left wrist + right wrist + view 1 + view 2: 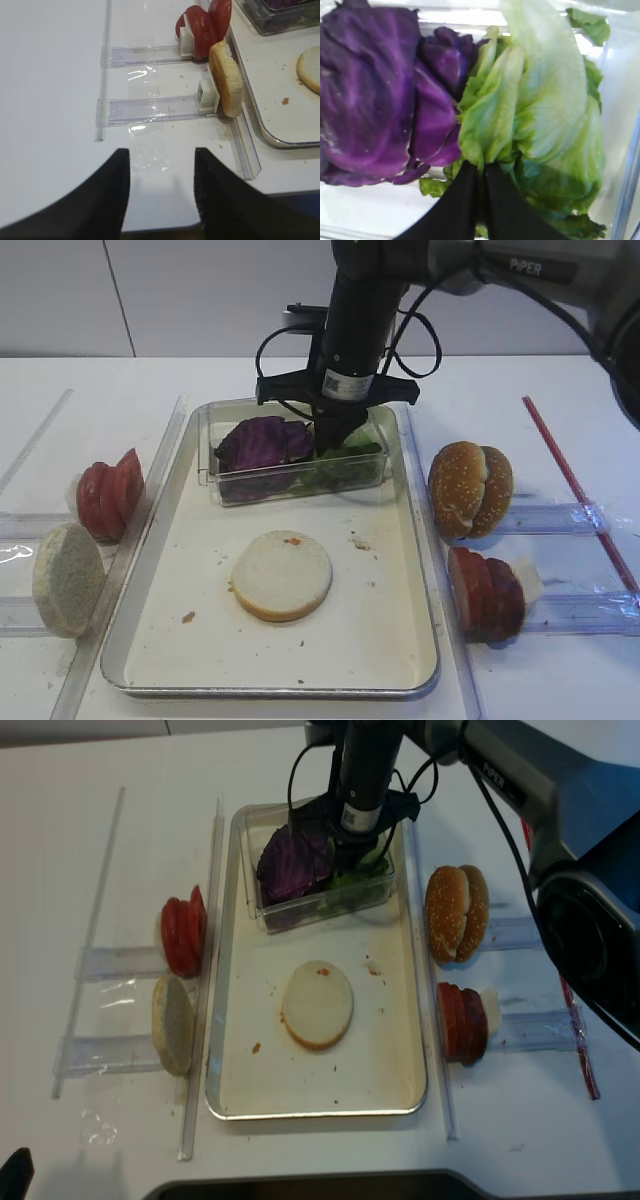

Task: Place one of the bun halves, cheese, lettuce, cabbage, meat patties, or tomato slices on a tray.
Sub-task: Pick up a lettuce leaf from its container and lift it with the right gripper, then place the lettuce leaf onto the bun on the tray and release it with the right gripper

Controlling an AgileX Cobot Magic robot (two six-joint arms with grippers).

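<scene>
1. A white surface carries the tray, with a clear plastic box at its far end.
2. The right gripper reaches down into that box, jaws clenched on the lettuce.
3. The cabbage lies just left of those jaws, touching the lettuce.
4. A pale bun half lies flat on the tray floor, nearer the camera than the jaws.
5. The left gripper hangs over bare surface, jaws released and empty.

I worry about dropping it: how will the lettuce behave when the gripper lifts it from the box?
The lettuce looks thin and frilly, so it will probably flop and weigh little. The right gripper pinches only one edge, so leaves may separate or tear.
</scene>
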